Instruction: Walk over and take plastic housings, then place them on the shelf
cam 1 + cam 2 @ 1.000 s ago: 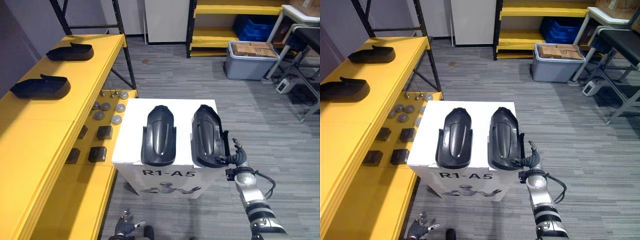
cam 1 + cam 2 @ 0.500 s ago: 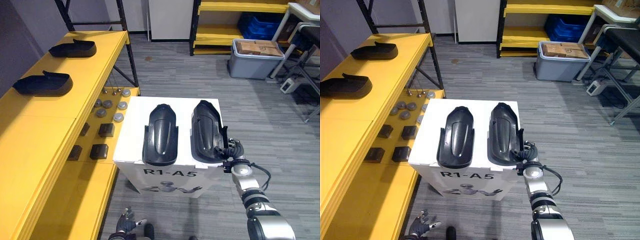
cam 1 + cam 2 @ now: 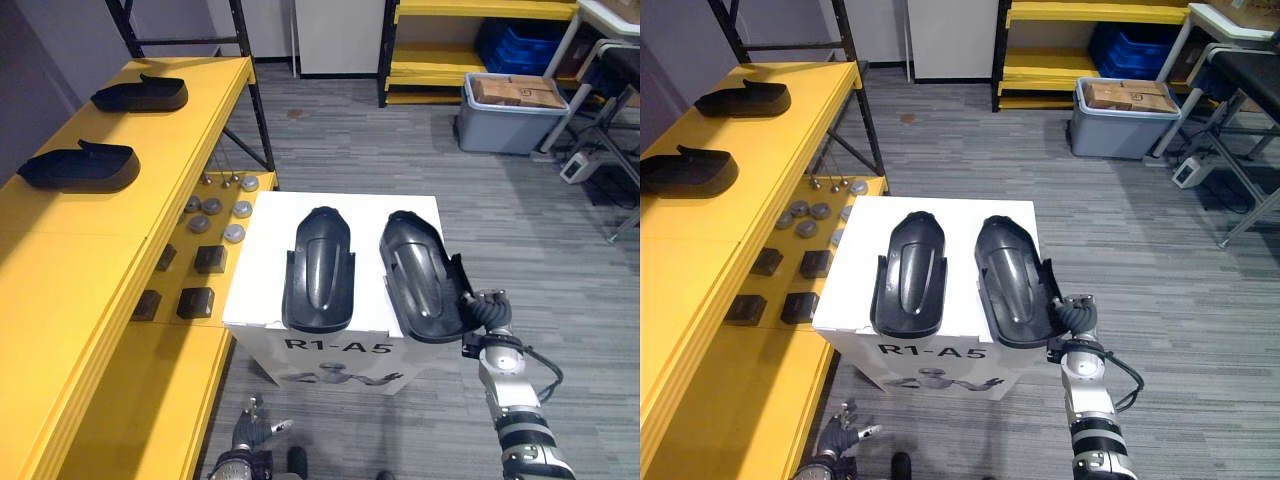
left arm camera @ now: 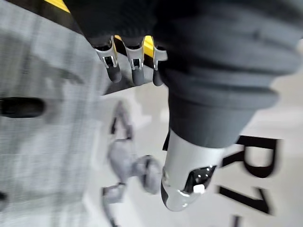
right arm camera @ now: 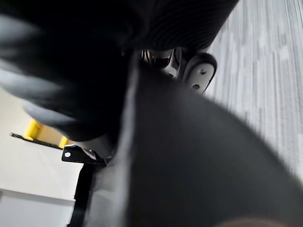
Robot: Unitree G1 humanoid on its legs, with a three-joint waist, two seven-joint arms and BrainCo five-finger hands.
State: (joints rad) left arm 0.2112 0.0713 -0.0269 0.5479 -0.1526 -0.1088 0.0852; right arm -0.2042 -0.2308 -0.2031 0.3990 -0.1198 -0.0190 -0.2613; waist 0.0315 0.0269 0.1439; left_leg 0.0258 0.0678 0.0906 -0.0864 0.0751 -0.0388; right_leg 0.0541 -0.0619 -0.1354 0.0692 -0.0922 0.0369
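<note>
Your right hand [image 3: 488,311] comes up from the lower right, forearm raised, fingers curled over the rim of the right housing [image 3: 420,275]. Your left hand [image 3: 248,438] hangs low at your side, fingers loosely spread.

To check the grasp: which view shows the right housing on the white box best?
The left eye view: the whole right housing shows, right hand at its near corner. The right eye view shows the same. The right wrist view shows its dark surface from very close.

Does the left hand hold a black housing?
No, the left hand hangs low by the white box, with nothing in it.
</note>
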